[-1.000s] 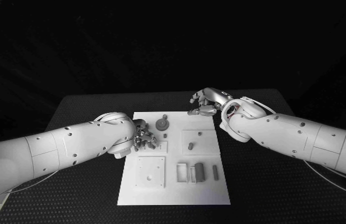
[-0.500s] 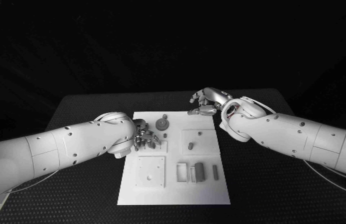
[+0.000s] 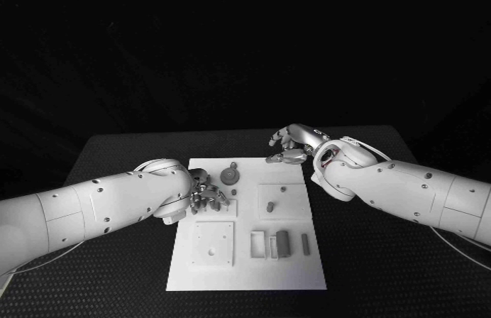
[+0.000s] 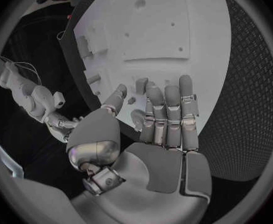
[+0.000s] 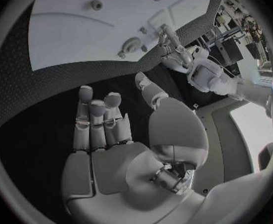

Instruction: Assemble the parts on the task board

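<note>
Table (image 3: 123, 155): black, textured; it carries the white task board (image 3: 249, 275) at centre, long side running from 6 to 12 o'clock in my head view

Task board, contents as I read them: a square plate (image 3: 214, 243) with small holes toward 7 o'clock; a row of upright slots and grey bars (image 3: 278, 244) toward 5 o'clock; a raised square (image 3: 282, 194) at 2 o'clock of board centre with a short grey peg (image 3: 270, 206) standing in it; a round grey part (image 3: 231, 175) near 12 o'clock. I judge most pieces loose or not yet seated, so assembly looks early, with the bulk of the fitting left. Whether any bar in the slots is fully home I cannot tell

Left arm: enters from 9 o'clock. Left hand (image 3: 205, 197) sits over the board's 9 o'clock edge. In the left wrist view the left hand's fingers (image 4: 167, 114) are extended side by side, thumb set apart, nothing between them; I log it as empty and spread

Right arm: enters from 3 o'clock. Right hand (image 3: 294, 144) hovers off the board's 12 o'clock end, over the table. In the right wrist view its fingers (image 5: 96, 117) are loosely extended, thumb apart, palm bare; empty as well

Status: no part is in either hand; I judge the next pick undecided
</note>
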